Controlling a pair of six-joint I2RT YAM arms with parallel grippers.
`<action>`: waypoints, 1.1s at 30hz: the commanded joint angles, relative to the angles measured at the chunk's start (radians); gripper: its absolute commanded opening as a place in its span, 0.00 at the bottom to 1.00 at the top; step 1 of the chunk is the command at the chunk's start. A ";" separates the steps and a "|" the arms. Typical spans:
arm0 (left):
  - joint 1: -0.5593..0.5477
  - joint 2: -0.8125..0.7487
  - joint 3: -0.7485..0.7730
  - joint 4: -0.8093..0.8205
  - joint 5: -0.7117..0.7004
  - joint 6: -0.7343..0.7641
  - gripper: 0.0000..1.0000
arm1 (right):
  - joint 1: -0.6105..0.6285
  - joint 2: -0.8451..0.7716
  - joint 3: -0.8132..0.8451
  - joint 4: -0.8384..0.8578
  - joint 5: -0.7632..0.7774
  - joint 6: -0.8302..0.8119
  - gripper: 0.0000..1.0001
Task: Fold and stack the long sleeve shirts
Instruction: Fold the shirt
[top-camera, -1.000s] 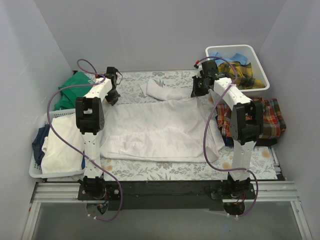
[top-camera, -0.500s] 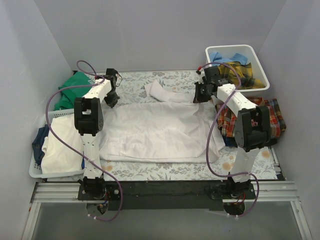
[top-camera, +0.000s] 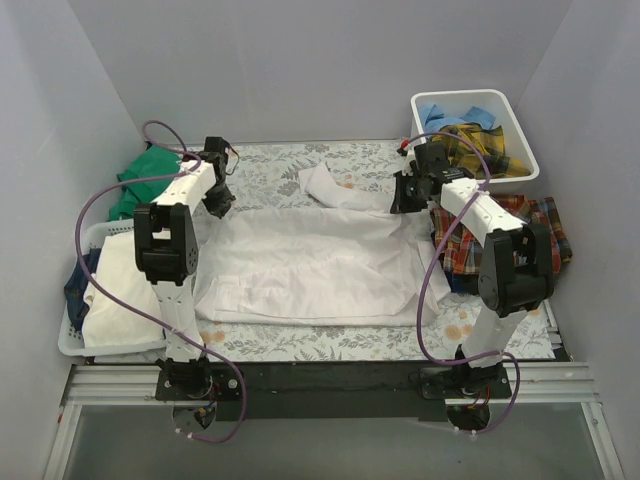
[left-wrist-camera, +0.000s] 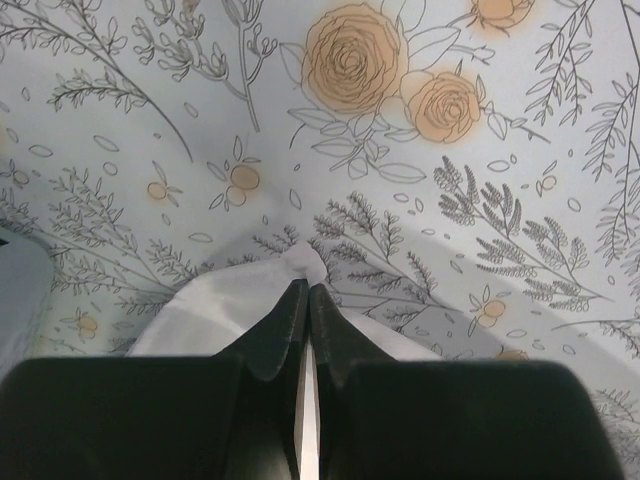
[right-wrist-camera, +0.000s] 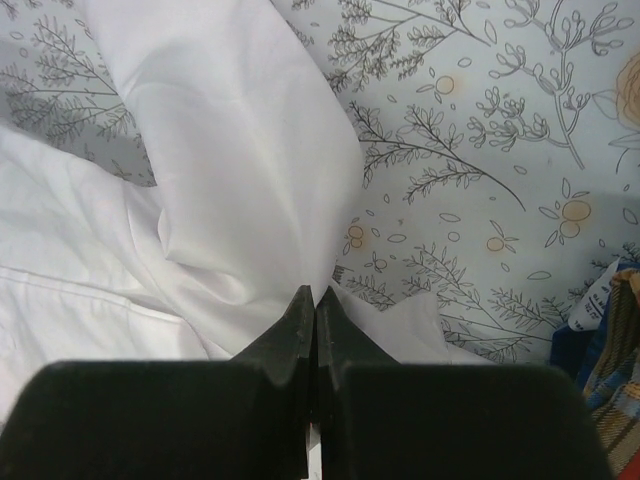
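White shirt (top-camera: 310, 265) lies spread on floral-covered desk (top-camera: 270, 165), between arms. Left pincer (left-wrist-camera: 307, 292) clenched on its far left corner; right pincer (right-wrist-camera: 315, 297) clenched on same shirt's far right edge.

My gripper (right-wrist-camera: 315, 297) is pinched together, the two dark fingers (right-wrist-camera: 285, 340) meeting at their tips on the white shirt (right-wrist-camera: 230, 170). A broad fold of it runs from the top left down to my fingertips. More of it lies rumpled low on the left, and a small flap sits just right of the tips. The floral cover (right-wrist-camera: 480, 120) lies bare on the right and shows in the top left corner. At the lower right edge sits plaid cloth (right-wrist-camera: 618, 350), a white tag (right-wrist-camera: 597, 298) just beside it.
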 joint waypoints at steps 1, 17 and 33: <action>0.006 -0.124 -0.056 0.010 0.005 0.017 0.00 | -0.010 -0.054 -0.054 0.034 -0.008 -0.012 0.01; 0.006 -0.272 -0.164 0.056 0.028 0.001 0.00 | -0.010 -0.117 -0.162 0.057 -0.025 -0.011 0.01; 0.006 -0.337 -0.192 0.049 0.002 0.010 0.00 | -0.008 -0.131 -0.119 0.060 -0.054 0.000 0.01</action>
